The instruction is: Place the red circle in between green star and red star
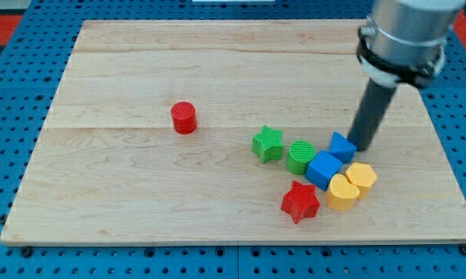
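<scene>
My tip (362,145) sits on the wooden bench (139,201) toward the view's right, just beside the small blue block (342,146), at that block's right edge; whether it touches the block I cannot tell. My tool is a plain dark rod with nothing to open or close, and it holds nothing.

The red circle (184,118) stands alone toward the view's left of centre, well apart from every other block and from my tip. The green star (268,144) lies to the right of it and a little lower. The red star (300,201) sits lower still, toward the view's bottom, with a bare gap of bench between the two stars.

A green circle (301,157) stands just right of the green star. A larger blue cube (323,170) lies against it, touching the small blue block above. A yellow heart and a yellow hexagon crowd together at the cluster's lower right, beside the blue cube.
</scene>
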Action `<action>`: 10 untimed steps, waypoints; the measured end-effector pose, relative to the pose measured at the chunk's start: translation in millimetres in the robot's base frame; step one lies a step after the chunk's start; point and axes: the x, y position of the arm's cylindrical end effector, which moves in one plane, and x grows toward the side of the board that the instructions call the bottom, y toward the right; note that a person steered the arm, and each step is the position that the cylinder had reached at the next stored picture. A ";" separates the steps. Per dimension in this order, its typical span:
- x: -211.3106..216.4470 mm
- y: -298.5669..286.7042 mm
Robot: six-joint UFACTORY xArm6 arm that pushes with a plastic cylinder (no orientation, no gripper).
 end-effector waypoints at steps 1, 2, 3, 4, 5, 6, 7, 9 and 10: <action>-46.8 -0.2; -107.2 -53.3; -123.1 -157.1; -119.8 -233.7; -118.2 -264.1; -73.7 -230.4; -31.6 -212.6; -48.1 -265.1; -20.5 -255.3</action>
